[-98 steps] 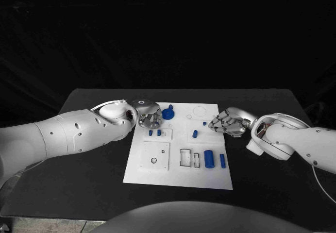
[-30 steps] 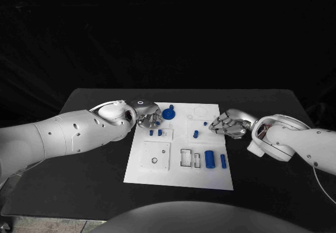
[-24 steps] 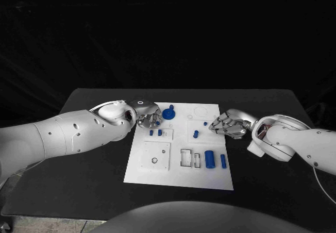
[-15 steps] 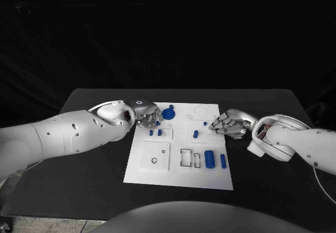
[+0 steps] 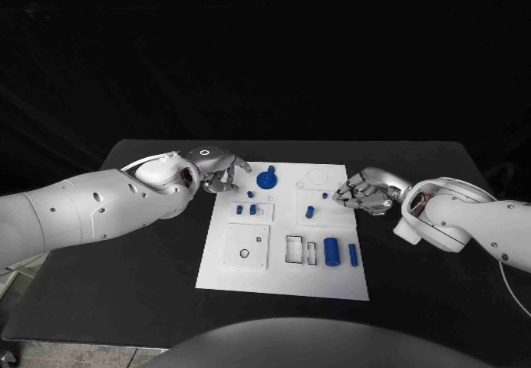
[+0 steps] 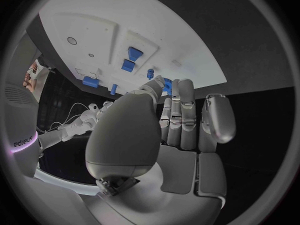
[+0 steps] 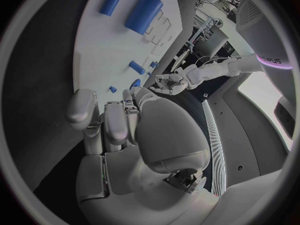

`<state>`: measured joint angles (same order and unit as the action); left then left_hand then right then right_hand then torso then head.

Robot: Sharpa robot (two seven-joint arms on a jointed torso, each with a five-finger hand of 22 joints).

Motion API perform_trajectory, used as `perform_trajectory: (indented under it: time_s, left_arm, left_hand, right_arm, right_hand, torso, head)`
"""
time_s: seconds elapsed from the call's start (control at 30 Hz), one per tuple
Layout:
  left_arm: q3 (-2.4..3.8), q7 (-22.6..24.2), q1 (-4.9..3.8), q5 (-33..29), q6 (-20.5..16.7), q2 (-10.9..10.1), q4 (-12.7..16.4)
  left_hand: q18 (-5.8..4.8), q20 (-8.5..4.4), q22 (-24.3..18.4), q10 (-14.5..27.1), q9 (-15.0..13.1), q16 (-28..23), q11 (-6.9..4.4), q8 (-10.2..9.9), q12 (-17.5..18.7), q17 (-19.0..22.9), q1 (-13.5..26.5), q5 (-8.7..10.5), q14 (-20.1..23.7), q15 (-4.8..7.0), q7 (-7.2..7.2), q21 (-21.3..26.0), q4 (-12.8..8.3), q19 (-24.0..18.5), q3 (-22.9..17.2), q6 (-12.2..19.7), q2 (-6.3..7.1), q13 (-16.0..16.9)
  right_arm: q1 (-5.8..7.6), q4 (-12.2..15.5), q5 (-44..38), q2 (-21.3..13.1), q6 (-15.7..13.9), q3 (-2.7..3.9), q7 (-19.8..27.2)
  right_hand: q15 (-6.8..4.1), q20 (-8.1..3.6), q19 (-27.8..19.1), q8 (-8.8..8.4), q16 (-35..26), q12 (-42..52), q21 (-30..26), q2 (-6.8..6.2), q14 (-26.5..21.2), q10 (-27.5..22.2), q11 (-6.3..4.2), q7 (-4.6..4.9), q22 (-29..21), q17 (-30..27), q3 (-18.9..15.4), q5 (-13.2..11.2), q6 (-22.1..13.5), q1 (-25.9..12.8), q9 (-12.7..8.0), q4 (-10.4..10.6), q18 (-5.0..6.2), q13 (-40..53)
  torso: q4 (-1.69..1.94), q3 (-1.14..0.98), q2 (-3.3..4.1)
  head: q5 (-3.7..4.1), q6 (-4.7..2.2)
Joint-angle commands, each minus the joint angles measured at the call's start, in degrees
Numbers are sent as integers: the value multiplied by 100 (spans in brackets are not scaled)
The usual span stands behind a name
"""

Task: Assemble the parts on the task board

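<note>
The white task board (image 5: pixel 288 276) lies mid-table. A round blue part with a peg (image 5: pixel 267 180) stands near the board's far left corner. Small blue parts (image 5: pixel 245 208) stand in a raised block, and others (image 5: pixel 308 211) stand further right. A thick blue cylinder (image 5: pixel 330 248) and a thin rod (image 5: pixel 352 254) lie near the board's right front. My left hand (image 5: pixel 216 170) hovers beside the board's far left corner, fingers partly curled, holding nothing. My right hand (image 5: pixel 365 192) is at the board's right edge with its fingers curled in and nothing in them. The left wrist view shows bent fingers (image 6: pixel 181 115) at the board's edge.
The black table (image 5: pixel 133 268) surrounds the board, with free room at the front and on both sides. A raised white square plate (image 5: pixel 245 247) and rectangular slots (image 5: pixel 293 249) sit on the board's near half. The right wrist view shows the cylinder (image 7: pixel 142 14) and my left hand (image 7: pixel 169 82) beyond.
My left hand has drawn back a little to the left, its fingers now slightly more open. My right hand has barely moved.
</note>
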<state>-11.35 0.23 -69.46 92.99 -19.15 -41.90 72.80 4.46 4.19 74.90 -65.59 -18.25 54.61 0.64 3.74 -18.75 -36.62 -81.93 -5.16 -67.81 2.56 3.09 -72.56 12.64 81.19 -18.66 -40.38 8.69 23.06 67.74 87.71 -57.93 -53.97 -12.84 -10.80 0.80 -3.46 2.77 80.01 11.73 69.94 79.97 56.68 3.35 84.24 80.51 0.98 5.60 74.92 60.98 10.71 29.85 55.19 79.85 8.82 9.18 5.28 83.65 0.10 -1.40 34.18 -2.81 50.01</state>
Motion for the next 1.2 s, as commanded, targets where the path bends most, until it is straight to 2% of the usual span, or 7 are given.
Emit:
perform_trajectory:
  time_s: [0.03,0.27,0.4,0.47,0.63,0.83,1.2]
  left_arm:
    - [9,-127,-98,-94,-437,-168,122]
    - [2,335,-222,-770,-988,-604,354]
    - [-32,630,-247,-1231,-1105,-828,534]
    - [-52,942,-255,-1621,-1224,-923,618]
    - [-85,2113,-262,-3008,-1562,-1054,784]
    - [-118,3054,-221,-5262,-1064,-1060,981]
    - [-134,3616,-120,-8657,168,-1104,1412]
  left_hand:
    - [-65,-10,1006,105,13,-33,16,11,59,44,-39,41,-8,-7,8,35,65,9,15,42,55,17]
    - [-40,15,963,1452,6,-79,165,280,-466,71,-257,-20,234,-89,450,215,439,-137,513,957,223,767]
    - [35,98,857,2672,-461,-112,292,1169,-1234,68,-48,107,611,-227,604,616,461,-447,844,1658,311,1606]
    - [68,190,789,3192,-731,-112,385,1729,-1560,36,144,125,837,-305,617,896,431,-673,1160,1973,229,1906]
    - [181,268,610,3507,-1068,-179,432,2459,-1928,23,917,219,1228,-379,467,1589,434,-1209,2758,2282,174,2152]
    - [315,510,-198,4498,-1283,-907,784,3222,-1811,223,1136,203,2811,-844,-17,4408,451,-3688,2949,2617,249,2076]
    - [226,698,-813,5330,-1054,-1496,998,3565,-1859,565,1105,112,4010,-1109,-464,5460,430,-4484,2501,2970,-440,1791]
  right_arm:
    - [115,83,-84,-29,-151,3,-82]
    - [547,289,-448,-77,-306,4,-238]
    - [772,384,-937,-56,-256,4,-535]
    - [869,425,-1308,-17,-102,4,-798]
    - [996,458,-2022,155,296,5,-1296]
    - [1000,315,-2902,474,666,5,-1536]
    - [662,-12,-3685,772,661,6,-1441]
  right_hand:
    - [12,11,-14,-21,6,-68,26,-45,83,-39,-27,2,601,33,25,29,62,45,-4,-29,81,-1154]
    - [2,0,86,-25,69,-1110,152,-319,131,-959,-24,5,653,85,52,-131,80,63,-14,-126,55,-2437]
    - [-32,-36,-24,-97,-162,-3162,-180,-747,31,-2641,-74,-3,581,-208,370,1319,13,23,-33,-112,113,-4448]
    - [35,-12,-219,-133,-525,-3794,-694,-892,-144,-2925,-24,1,446,-625,536,1406,-79,-63,3,-93,185,-4828]
    - [145,90,-604,-77,-1150,-4579,-1692,-1078,-470,-3389,225,-40,160,-1336,561,649,-155,-136,167,-191,325,-5340]
    - [189,164,-780,-101,-1411,-4932,-2279,-1155,-664,-3802,333,-148,-40,-1635,346,-756,-378,-196,310,-246,390,-5603]
    - [195,170,-957,-63,-1553,-4861,-2713,-1211,-944,-3932,386,-163,-72,-1821,767,382,-391,95,472,-519,433,-5685]
  torso:
    - [-2,9,-1]
    - [18,4,-12]
    - [23,22,-19]
    - [30,34,-34]
    - [66,68,-48]
    - [112,89,-41]
    - [123,98,-48]
  head:
    - [10,-1]
    - [48,-1]
    - [82,-1]
    - [116,-1]
    - [164,-1]
    - [145,-1]
    - [155,-1]
